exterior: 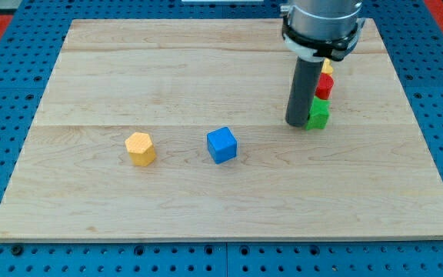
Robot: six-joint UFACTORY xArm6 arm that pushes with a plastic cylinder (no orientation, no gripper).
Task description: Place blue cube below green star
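Note:
A blue cube (221,145) lies near the middle of the wooden board (206,200). A green block (319,115), likely the star, sits at the view's right, half hidden by my rod. My tip (296,123) rests on the board touching the green block's left side, well to the right of and slightly above the blue cube. A red block (325,85) and a yellow block (327,67) stand in a line just above the green one, partly hidden by the rod.
An orange hexagonal block (141,148) lies to the left of the blue cube. The board is bordered by a blue pegboard surface (6,77).

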